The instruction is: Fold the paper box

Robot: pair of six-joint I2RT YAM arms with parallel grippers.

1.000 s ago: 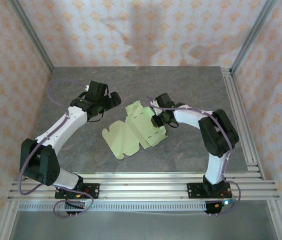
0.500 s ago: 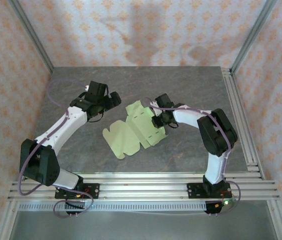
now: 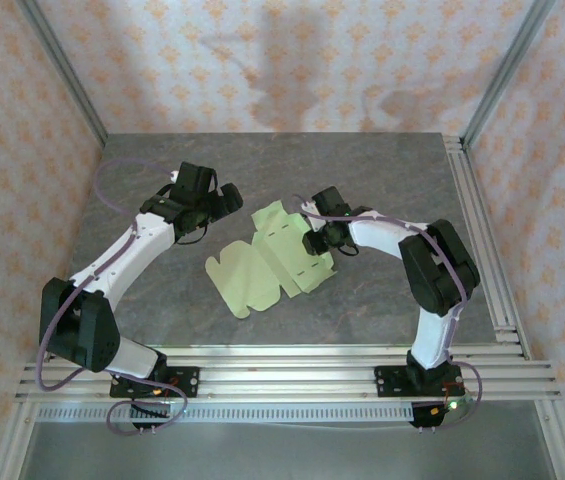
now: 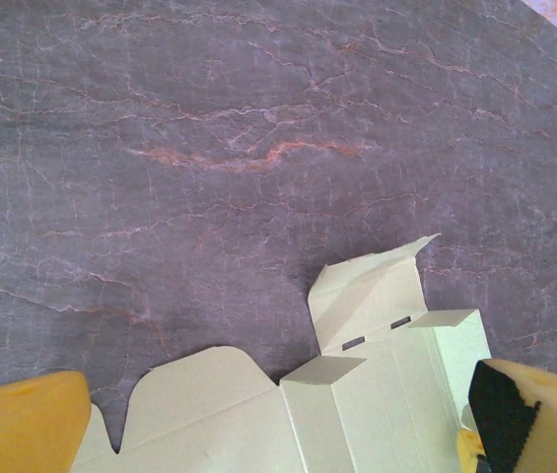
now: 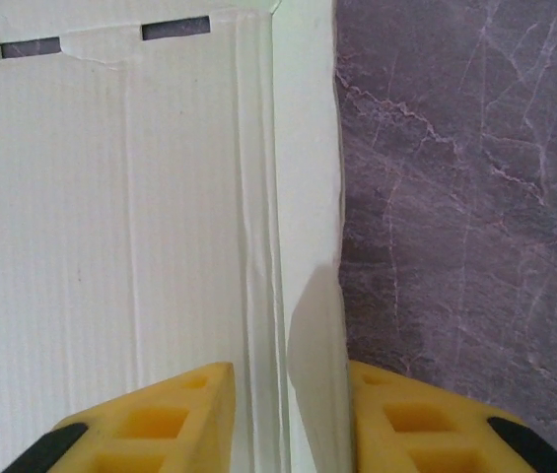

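Pale yellow-green die-cut paper box (image 3: 252,270) lies unfolded and flat mid-table (image 3: 382,170), its scalloped tabs toward 7 o'clock and its slotted flap toward 12 o'clock.

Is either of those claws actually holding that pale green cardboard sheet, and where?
The left gripper is open, holding nothing. The right gripper straddles the side flap of the pale yellow-green card sheet; whether it pinches it cannot be told.

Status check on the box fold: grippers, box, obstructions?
Left gripper wide open over bare table. Right gripper straddling side flap, grip unclear. Rest of sheet flat on table. No obstructions.
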